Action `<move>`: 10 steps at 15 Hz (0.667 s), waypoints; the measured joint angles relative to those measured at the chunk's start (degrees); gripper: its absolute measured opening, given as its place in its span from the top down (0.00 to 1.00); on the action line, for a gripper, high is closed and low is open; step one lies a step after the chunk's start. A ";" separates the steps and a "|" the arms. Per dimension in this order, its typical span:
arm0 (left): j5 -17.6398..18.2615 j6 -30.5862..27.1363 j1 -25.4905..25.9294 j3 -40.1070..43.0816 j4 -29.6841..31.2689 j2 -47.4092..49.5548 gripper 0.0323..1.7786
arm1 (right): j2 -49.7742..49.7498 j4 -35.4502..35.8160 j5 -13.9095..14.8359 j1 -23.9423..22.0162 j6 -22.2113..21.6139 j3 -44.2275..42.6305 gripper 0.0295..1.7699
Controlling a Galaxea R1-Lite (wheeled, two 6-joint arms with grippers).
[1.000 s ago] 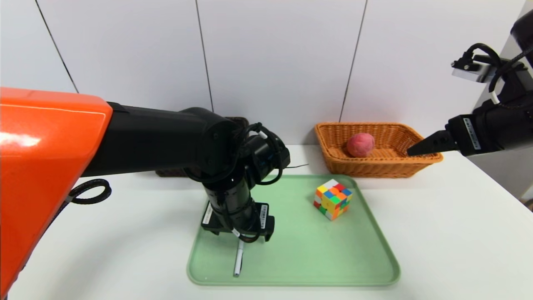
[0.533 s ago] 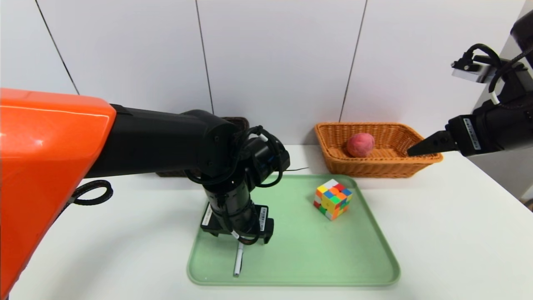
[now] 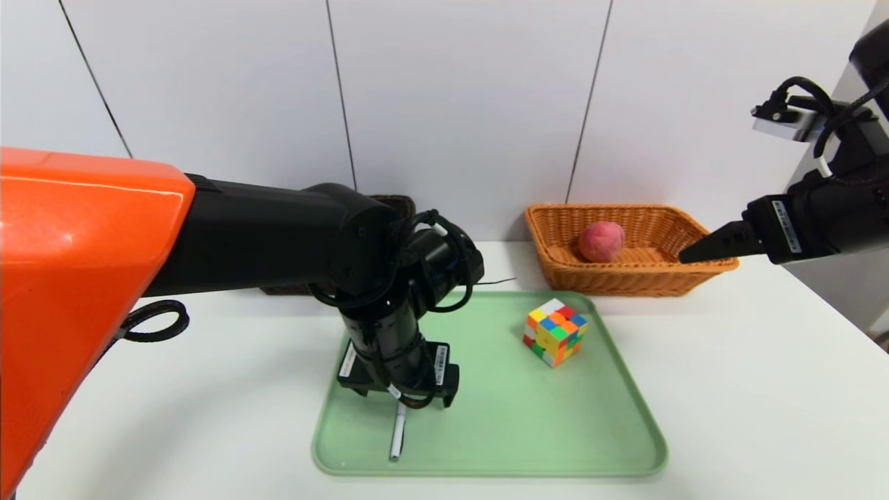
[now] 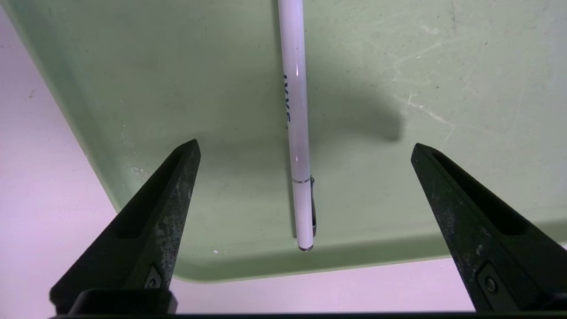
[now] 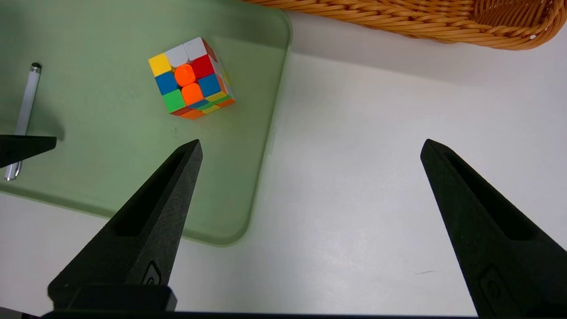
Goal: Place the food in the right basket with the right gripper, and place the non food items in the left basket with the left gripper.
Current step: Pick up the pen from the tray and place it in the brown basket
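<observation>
Left hand (image 4: pixel 305 144) hovering over tray (image 3: pixel 542 444), fingers spread wide, gripping nothing; pen (image 4: pixel 297 133) lying on tray between and below them. Cube (image 3: pixel 555 332) sitting farther back on tray. Right hand (image 5: pixel 312 141) hanging open and unladen above worktop (image 3: pixel 750 389). Peach (image 3: pixel 601 242) resting in orange basket (image 3: pixel 625 281). Dark basket (image 3: pixel 401 203) standing behind left arm, mostly hidden, contents unclear.

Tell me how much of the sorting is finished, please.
Partly done: the round reddish fruit sits in the light orange wicker basket. Nothing is held yet; the open left gripper hovers over the slim white pen on the green tray. The pen and the multicoloured puzzle cube remain on the tray. The open right gripper waits off the tray's right side.
</observation>
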State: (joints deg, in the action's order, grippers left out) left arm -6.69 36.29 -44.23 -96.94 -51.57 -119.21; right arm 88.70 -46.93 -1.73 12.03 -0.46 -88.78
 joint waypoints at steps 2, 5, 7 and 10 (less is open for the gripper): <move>0.16 0.04 0.02 0.20 0.22 -0.02 0.05 | -0.02 0.00 0.00 0.00 0.00 0.09 0.04; -0.06 0.00 0.02 0.77 0.35 -0.38 0.05 | -0.09 0.00 0.00 0.00 0.05 0.11 0.04; -0.33 -0.05 0.02 0.85 0.35 -0.66 0.05 | -0.11 0.00 0.02 0.00 0.06 0.12 0.04; -0.41 -0.18 0.00 0.83 0.33 -1.01 0.05 | -0.11 0.00 0.02 0.06 0.16 0.12 0.04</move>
State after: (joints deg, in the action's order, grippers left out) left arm -7.11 36.11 -44.23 -96.11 -51.24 -120.22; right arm 88.59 -46.93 -1.71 12.09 -0.30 -88.66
